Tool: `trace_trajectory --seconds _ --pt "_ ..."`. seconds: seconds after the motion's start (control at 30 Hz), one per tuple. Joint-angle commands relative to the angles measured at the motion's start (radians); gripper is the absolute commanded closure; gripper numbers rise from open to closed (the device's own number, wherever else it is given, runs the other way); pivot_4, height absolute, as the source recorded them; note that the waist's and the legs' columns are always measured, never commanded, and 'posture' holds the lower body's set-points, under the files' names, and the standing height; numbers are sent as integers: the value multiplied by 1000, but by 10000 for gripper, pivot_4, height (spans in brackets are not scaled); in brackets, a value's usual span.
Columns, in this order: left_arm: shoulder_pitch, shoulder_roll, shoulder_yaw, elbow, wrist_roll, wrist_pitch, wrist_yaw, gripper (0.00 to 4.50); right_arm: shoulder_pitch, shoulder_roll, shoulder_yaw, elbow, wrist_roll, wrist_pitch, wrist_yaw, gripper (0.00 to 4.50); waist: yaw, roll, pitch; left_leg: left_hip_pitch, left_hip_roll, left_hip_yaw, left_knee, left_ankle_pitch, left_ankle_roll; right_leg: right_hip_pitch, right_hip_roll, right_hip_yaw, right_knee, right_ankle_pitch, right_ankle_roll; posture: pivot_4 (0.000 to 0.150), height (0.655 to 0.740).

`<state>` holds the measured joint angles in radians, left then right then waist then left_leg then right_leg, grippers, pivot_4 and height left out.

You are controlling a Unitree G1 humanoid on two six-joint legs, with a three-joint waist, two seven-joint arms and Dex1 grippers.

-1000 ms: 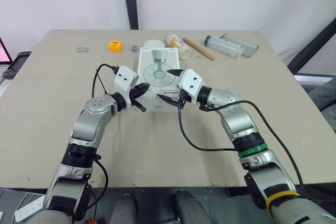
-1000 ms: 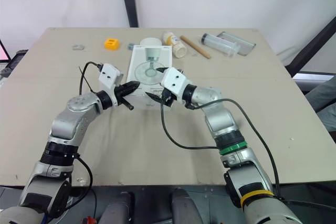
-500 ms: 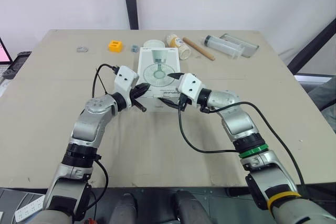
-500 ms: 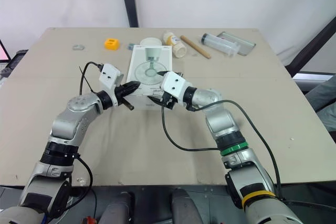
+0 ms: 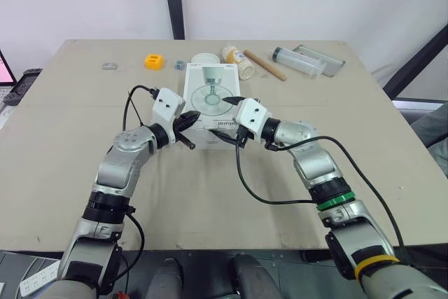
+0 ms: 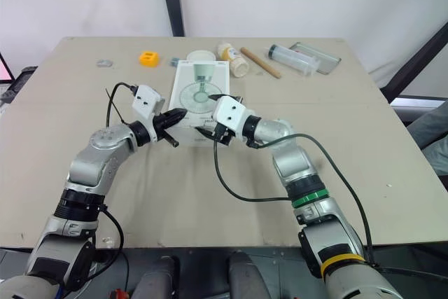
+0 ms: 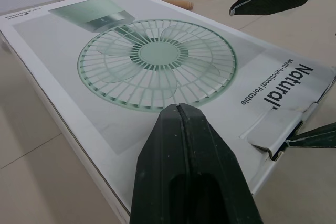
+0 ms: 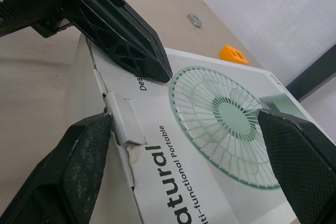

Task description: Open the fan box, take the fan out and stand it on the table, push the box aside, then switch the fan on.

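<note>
Left eye view: one white fan box point(image 5: 212, 99) lies flat mid-counter point(image 5: 84, 117), between two end effectors; thin card, likely light and easily dented, so take the part-lifted end flap point(image 8: 124, 121) by its edge; left end effector point(image 7: 178, 109) clenched, empty, tip over the box top; right end effector point(image 5: 228, 118) spread wide astride the flap end; beyond lie one yellow block point(image 5: 154, 61), one jar point(image 5: 239, 61), one stick point(image 5: 264, 64), one syringe point(image 5: 297, 61).

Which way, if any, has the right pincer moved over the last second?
Yes: the right pincer dipped slightly at the near end of the fan box, which stayed put.
</note>
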<state>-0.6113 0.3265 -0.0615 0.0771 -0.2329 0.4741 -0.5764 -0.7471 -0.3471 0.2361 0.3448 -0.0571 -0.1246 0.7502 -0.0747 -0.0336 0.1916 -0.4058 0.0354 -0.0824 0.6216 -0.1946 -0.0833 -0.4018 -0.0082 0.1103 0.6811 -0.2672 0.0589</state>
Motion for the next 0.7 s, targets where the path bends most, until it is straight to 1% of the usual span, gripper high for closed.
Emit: trace_trajectory --seconds 0.03,0.2,0.57,0.7 --pt "18 -3 -22 30 16 11 -7 44941 -45 -2 -47 -6 11 -30 -37 0 0 0 0 0 0 0 0 0 0 0 0 0 0 0 0 1500 7400" --pt "21 -5 -23 28 15 11 -6 44941 -63 -14 -51 14 -10 -69 -68 0 0 0 0 0 0 0 0 0 0 0 0 0 0 0 0 1500 7400" --pt "29 -8 -25 27 15 11 -5 44941 -105 -14 -85 50 -2 -116 -118 0 0 0 0 0 0 0 0 0 0 0 0 0 0 0 0 1500 7400" --pt "29 -14 -18 28 8 17 -1 44941 -74 -1 -95 19 69 -42 -64 0 0 0 0 0 0 0 0 0 0 0 0 0 0 0 0 1500 7400"
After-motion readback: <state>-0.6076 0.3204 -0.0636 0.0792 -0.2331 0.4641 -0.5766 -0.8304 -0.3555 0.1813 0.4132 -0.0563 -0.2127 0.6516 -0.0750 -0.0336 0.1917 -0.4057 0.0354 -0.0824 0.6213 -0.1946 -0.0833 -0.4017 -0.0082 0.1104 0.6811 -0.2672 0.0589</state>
